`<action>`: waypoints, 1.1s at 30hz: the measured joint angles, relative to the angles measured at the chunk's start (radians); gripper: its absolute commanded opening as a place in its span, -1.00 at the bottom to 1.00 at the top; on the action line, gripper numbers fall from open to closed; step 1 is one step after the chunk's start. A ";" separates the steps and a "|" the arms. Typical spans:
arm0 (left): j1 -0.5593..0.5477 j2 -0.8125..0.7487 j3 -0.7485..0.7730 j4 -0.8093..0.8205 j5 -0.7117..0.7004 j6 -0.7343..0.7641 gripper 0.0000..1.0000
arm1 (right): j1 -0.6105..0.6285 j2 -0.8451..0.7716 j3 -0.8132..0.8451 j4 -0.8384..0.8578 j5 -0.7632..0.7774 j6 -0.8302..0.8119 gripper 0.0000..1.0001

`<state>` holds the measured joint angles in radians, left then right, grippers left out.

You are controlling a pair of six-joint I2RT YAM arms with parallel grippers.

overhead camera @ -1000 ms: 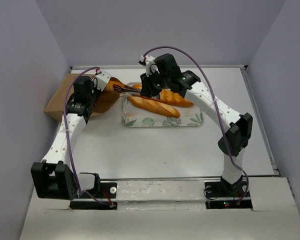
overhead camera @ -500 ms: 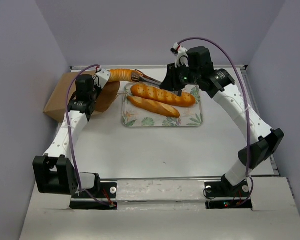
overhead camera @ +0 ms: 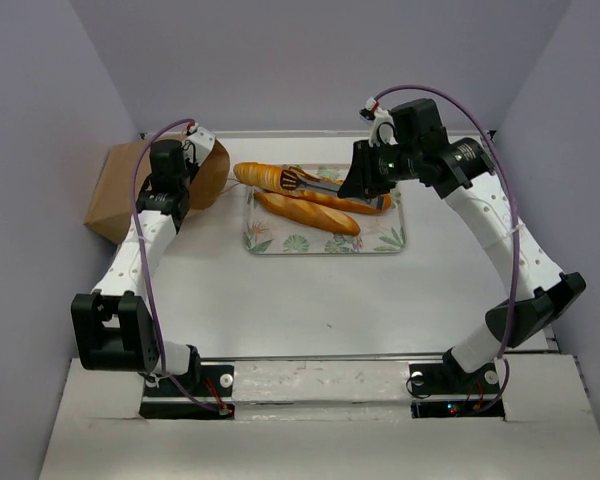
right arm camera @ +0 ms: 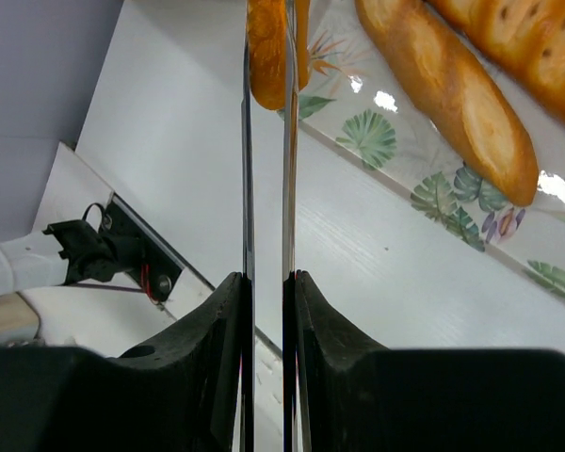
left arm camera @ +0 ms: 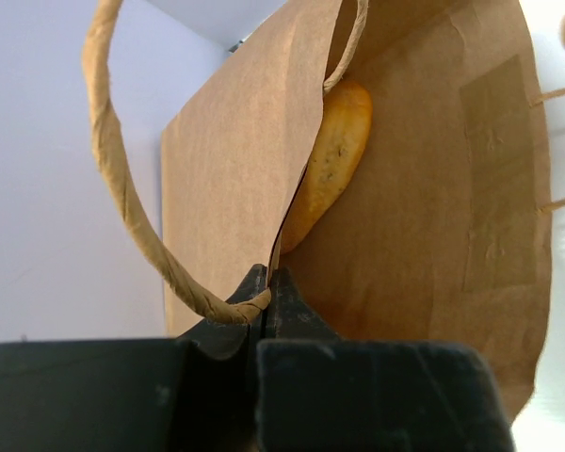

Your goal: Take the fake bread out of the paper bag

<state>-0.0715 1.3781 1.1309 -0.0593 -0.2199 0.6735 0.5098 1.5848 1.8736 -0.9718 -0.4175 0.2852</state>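
Note:
The brown paper bag (overhead camera: 120, 190) lies at the far left. My left gripper (overhead camera: 193, 152) is shut on its rim by a loop handle, holding the mouth open. In the left wrist view the gripper (left arm camera: 266, 290) pinches the bag (left arm camera: 424, 188), and one fake bread loaf (left arm camera: 334, 155) lies inside. My right gripper (overhead camera: 365, 180) is shut on metal tongs (overhead camera: 318, 185). The tongs clamp a loaf (overhead camera: 260, 176) over the tray's left end. In the right wrist view the tongs (right arm camera: 246, 141) run out from my gripper (right arm camera: 266, 278) to that loaf (right arm camera: 266, 56).
A leaf-patterned tray (overhead camera: 380, 243) sits at mid-table, with two loaves on it (overhead camera: 315, 213). They also show in the right wrist view (right arm camera: 452, 94) on the tray (right arm camera: 443, 202). Grey walls close in the back and both sides.
The right arm has drawn the loaf in the tongs out of the bag mouth and carried it right, to the tray's left end. The left gripper has stayed on the bag rim.

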 measured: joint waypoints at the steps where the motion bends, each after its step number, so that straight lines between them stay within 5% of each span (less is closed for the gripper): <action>1: 0.007 0.006 0.006 0.009 -0.002 0.003 -1.00 | -0.004 -0.009 0.007 -0.019 0.001 0.003 -0.99; 33: 0.026 0.026 0.015 0.063 -0.032 0.021 -1.00 | -0.031 -0.132 0.033 -0.242 -0.037 0.158 -0.99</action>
<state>-0.0456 1.4040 1.1461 0.0040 -0.2523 0.6945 0.4786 1.4528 1.9068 -1.2140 -0.4541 0.4431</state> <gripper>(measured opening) 0.055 0.290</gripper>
